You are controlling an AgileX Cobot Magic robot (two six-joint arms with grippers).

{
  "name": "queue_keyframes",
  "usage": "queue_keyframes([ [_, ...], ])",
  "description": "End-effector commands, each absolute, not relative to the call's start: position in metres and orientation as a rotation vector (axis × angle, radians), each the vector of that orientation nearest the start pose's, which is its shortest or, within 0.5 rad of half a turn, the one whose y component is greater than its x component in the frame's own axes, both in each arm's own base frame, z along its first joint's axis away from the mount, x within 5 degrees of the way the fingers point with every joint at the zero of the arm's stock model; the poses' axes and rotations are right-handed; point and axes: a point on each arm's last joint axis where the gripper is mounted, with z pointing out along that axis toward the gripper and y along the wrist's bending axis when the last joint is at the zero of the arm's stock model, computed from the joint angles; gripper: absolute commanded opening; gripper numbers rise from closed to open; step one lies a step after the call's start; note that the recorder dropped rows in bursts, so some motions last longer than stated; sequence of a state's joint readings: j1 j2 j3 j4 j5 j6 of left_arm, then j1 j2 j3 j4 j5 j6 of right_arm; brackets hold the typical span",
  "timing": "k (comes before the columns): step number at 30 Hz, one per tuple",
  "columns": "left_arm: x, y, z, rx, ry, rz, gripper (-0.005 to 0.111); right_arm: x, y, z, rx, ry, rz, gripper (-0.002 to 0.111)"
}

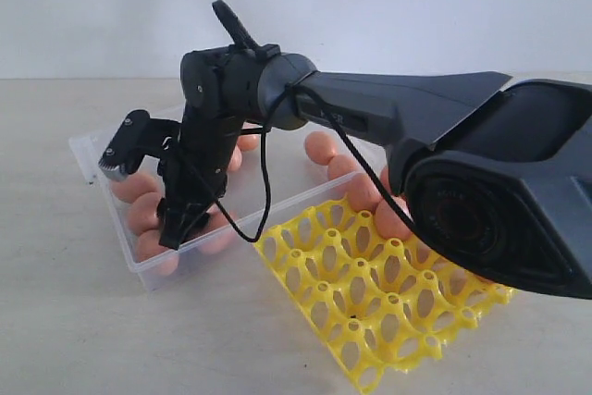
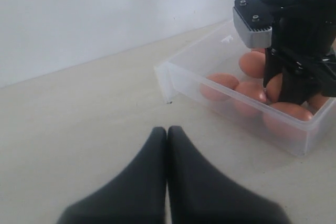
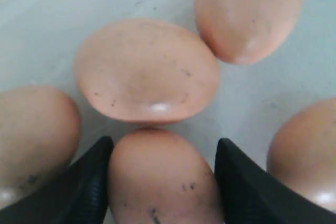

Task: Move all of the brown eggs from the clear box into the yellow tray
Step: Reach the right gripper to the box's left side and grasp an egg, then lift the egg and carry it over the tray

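My right gripper (image 3: 164, 145) reaches down into the clear box (image 1: 104, 171), its black fingers (image 3: 92, 177) snug on both sides of a speckled brown egg (image 3: 163, 182) that rests on the box floor. Other brown eggs (image 3: 147, 72) lie close around it, one touching it. In the exterior view this gripper (image 1: 178, 228) stands at the box's near-left end among eggs (image 1: 139, 188). More eggs (image 1: 322, 147) lie at the box's far end. The yellow tray (image 1: 370, 321) sits beside the box, and several cups along its far edge hold brown eggs. My left gripper (image 2: 167, 129) is shut over bare table.
The right arm's dark forearm (image 1: 398, 108) stretches across above the tray and the box, with a black cable (image 1: 265, 182) hanging from it. In the left wrist view the box corner (image 2: 168, 80) lies ahead of the left gripper, on the beige table (image 2: 79, 114).
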State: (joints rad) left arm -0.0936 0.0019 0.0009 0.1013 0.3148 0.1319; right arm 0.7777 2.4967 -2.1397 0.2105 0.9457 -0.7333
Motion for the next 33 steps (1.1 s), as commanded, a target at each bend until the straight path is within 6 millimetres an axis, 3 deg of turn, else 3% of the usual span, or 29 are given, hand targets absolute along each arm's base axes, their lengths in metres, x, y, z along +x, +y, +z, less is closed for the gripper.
queue_keyframes([
  [1, 0.054, -0.002, 0.186, 0.26, 1.771, 0.118, -0.004, 0.369, 0.377, 0.144, -1.625, 2.262, 0.235, 0.0],
  [9, 0.054, -0.002, 0.186, 0.26, 1.771, 0.118, -0.004, 0.363, 0.375, 0.2, -1.195, 2.439, 0.403, 0.0],
  [16, 0.054, -0.002, 0.186, 0.26, 1.771, 0.118, -0.004, 0.349, 0.38, 0.257, -0.989, 2.248, 0.636, 0.0],
  [21, 0.054, -0.002, 0.186, 0.26, 1.771, 0.118, -0.004, 0.323, 0.372, 0.278, -0.798, 2.053, 0.691, 0.0],
  [25, 0.054, -0.002, 0.186, 0.26, 1.771, 0.118, -0.004, 0.289, 0.339, 0.295, -0.555, 1.876, 0.773, 0.0],
  [26, 0.054, -0.002, 0.186, 0.26, 1.771, 0.118, -0.004, 0.282, 0.33, 0.285, -0.511, 1.877, 0.774, 0.0],
  [33, 0.054, -0.002, 0.186, 0.26, 1.771, 0.118, -0.004, 0.232, 0.234, 0.281, -0.215, 1.744, 0.82, 0.0],
])
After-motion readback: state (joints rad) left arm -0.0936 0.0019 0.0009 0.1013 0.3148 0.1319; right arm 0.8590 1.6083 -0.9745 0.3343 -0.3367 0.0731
